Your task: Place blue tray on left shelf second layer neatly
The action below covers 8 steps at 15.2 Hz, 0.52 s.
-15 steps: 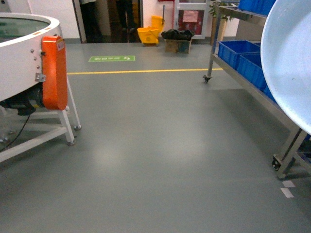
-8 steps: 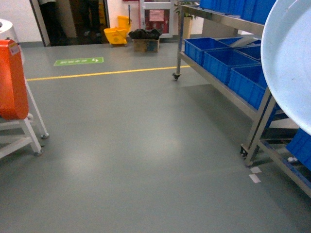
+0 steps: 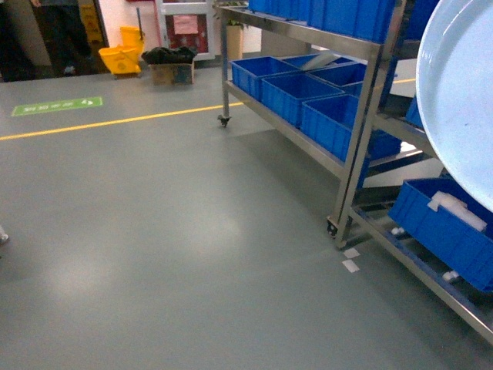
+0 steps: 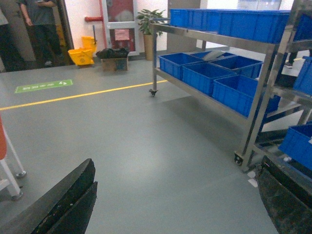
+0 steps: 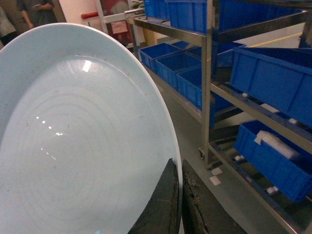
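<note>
Since a moment ago we see the steel shelf (image 3: 362, 116) slide left; our right gripper (image 5: 179, 195) clamps the blue tray (image 5: 83, 141) rim (tilted upright), left gripper (image 4: 170, 204) spread apart.

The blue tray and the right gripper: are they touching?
Touching. The right wrist view shows the right gripper pinching the blue tray at its rim.

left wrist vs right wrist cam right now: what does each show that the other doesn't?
Left wrist only: its own open black gripper, empty; the yellow floor line and the green floor sign.
Right wrist only: the pale sky-blue round plastic tray, tilted on edge, with the right gripper shut on its rim.
Both: the shiny stainless-steel shelf rack loaded with dark-blue ribbed crates, over grey floor.
</note>
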### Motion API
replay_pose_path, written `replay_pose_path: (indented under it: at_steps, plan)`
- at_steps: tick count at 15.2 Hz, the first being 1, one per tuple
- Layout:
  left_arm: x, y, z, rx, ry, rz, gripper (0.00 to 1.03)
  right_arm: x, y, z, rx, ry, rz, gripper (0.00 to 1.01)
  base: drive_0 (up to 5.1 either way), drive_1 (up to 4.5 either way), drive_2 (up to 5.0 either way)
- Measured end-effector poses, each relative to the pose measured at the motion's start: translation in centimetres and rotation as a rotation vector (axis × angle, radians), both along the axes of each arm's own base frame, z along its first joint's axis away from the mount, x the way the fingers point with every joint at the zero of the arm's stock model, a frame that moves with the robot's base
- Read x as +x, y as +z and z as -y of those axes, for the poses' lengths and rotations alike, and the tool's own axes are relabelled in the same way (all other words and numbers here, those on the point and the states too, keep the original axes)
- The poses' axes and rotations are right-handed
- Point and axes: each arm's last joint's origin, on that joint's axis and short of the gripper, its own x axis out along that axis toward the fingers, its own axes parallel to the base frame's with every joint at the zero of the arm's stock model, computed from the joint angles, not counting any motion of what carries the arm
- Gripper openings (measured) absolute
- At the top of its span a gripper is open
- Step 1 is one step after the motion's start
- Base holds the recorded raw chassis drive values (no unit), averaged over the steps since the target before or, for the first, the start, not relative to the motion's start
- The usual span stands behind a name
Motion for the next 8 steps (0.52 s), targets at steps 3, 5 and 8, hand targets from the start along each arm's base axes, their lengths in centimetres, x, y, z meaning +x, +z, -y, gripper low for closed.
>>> replay_pose_path:
  at_steps: [3, 5, 8]
  plan:
    - [0.0, 0.0, 0.0, 0.0, 0.0, 0.0, 0.98, 0.0, 0.0, 0.01, 0.0, 0.0, 0.0, 0.02, -1.4, -1.42, -1.4]
    - [0.0, 0.0, 0.0, 0.0, 0.0, 0.0, 0.98, 0.0, -0.01, 0.0, 0.0, 0.0, 0.0, 0.02, -1.4, -1.42, -1.4]
    - [0.0, 0.0, 0.0, 0.0, 0.0, 0.0, 0.98, 0.0, -0.01, 0.0, 0.0, 0.0, 0.0, 0.02, -1.4, -1.42, -1.4]
